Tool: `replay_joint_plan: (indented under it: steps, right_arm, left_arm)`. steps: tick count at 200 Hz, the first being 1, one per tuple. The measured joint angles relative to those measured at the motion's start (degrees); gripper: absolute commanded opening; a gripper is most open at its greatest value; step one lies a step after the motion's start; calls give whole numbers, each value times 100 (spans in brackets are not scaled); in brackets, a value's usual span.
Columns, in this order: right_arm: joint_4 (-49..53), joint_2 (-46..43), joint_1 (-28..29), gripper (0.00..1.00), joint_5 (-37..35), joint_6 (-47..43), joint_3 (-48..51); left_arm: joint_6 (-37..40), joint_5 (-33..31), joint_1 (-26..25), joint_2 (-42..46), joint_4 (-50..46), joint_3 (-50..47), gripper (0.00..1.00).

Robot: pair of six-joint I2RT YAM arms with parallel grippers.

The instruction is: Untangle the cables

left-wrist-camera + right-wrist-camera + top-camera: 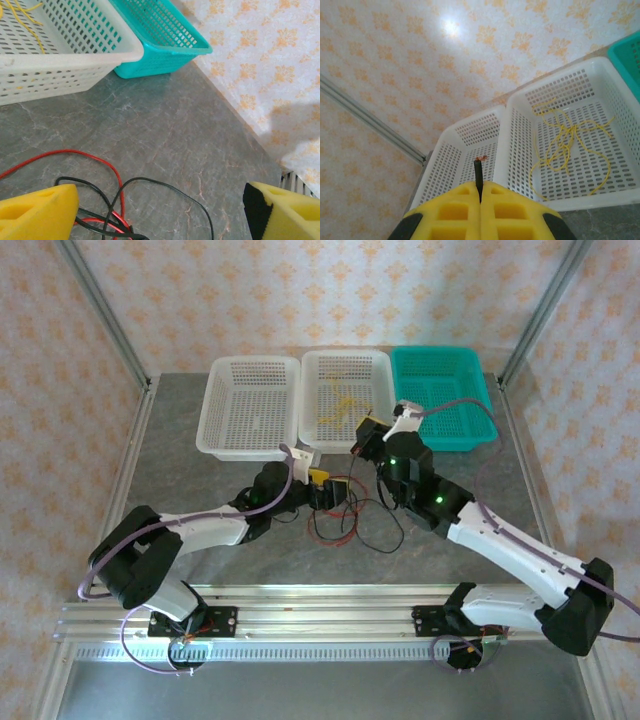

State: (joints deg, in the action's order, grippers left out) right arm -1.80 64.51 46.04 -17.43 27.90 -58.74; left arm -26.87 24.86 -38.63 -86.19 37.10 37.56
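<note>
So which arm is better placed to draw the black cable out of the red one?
Right, probably: the right gripper is shut on the black cable at its end, while the left gripper hangs open above the tangle, holding nothing.

light: bright, even | glare: spot on wallpaper (451, 27) | focus: sharp; shadows soft

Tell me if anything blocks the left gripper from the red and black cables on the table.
Nothing visible does. The left gripper hangs open right over the bare table, and the red cable and black cable lie tangled close below it, with nothing on top of them.
</note>
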Motion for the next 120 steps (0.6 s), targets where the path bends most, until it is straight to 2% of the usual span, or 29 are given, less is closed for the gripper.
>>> replay_joint_plan:
  steps: [120]
  right_arm:
    - [101, -695, -15, 0, -192, -68, -824]
  left_arm:
    - [42, -483, -76, -872, 4, 0, 87]
